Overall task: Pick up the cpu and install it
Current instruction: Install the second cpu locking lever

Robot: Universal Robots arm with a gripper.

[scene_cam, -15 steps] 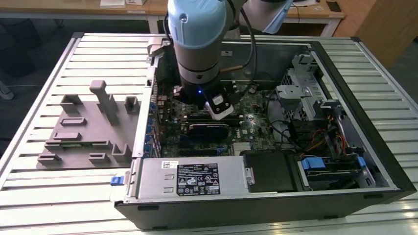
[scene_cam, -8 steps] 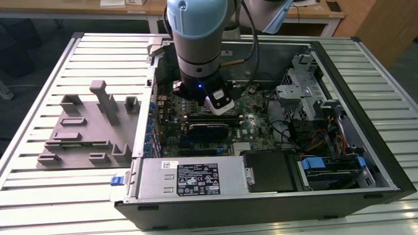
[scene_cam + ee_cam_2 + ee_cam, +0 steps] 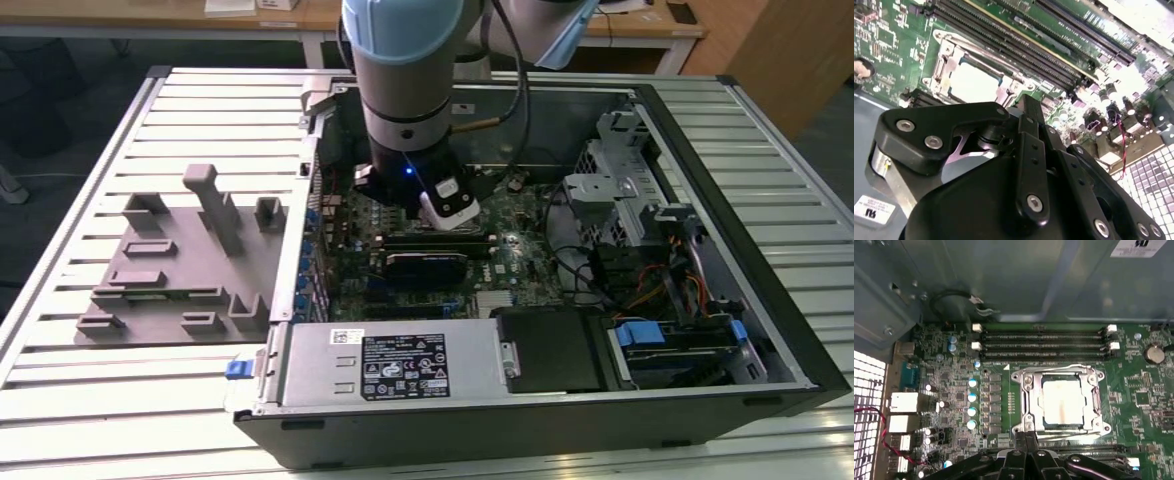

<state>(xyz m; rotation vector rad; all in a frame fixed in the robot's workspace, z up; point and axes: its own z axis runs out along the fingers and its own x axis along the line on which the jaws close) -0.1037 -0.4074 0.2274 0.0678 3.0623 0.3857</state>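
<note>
Inspection of the open computer case (image 3: 747, 330), lying on its side on a slatted table (image 3: 80, 400).

The arm (image 3: 407, 90) reaches down into the case at upper centre of the exterior view, over the green circuit board (image 3: 534, 265). The grey fixture tray (image 3: 174, 265) sits outside the case at centre left of that view, and no chip is visible on it.

The cpu (image 3: 1061, 400) lies flat inside its socket (image 3: 1026, 405), centre right of the first wrist view; its pale metal top is framed on all sides by the silvery socket bracket. In the second wrist view the same chip (image 3: 971, 82) shows at upper left of centre, just beyond the gripper (image 3: 1026, 117). The chip appears level and square in the frame (glare washes out its surface, so fine seating cannot be confirmed).

The gripper (image 3: 1026, 437) enters at the bottom centre of the first wrist view, its black fingers (image 3: 1020, 439) drawn together with nothing between them, the tips just beside the socket's near edge.

Judgement: pick-up and placement look done, with the chip released in the socket. Whether the retaining bracket and lever are latched I cannot tell.
</note>
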